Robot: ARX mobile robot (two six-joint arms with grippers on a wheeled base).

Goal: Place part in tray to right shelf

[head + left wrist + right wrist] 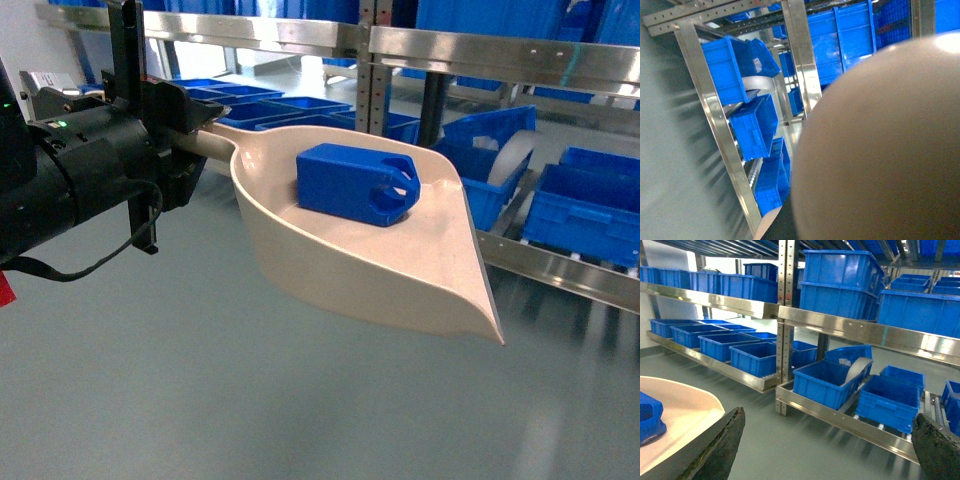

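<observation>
Part: a small bright-blue blocky plastic part [357, 183] lies on its side inside the tray, toward the back of the bowl, its rounded, hole-pierced end pointing toward the tray's front lip and the shelf.
Part's look: solid, hard-edged, glossy; a round hole and a slot cut through the rounded end. It appears to rest loose, not clamped by anything.
Tray: a pale beige dustpan-shaped scoop [350, 270] held in the air above the grey floor [200, 400], handle to the left, flat lip to the right and slightly downward.
Key relation: the tray's long axis runs from the left tool out toward the right shelf; the part sits well out from the tool, between it and the shelf.
Left tool: the black left tool [190, 135] is clenched on the tray's handle.
Right tool: the right tool [827, 445] is spread wide and empty, seen only in its own wrist view, with the tray's edge just to its left.
Right shelf: the stainless-steel right shelf [560, 270] has a flat front rail and lies beyond the lip, apart from it.
Shelf contents: large blue crates [585, 205] sit on it.
Nearer arm: the left arm carries the load; the shelf looks closer to the right side.
Likely next need: bringing the lip over the rail without tipping the part out early.
</observation>
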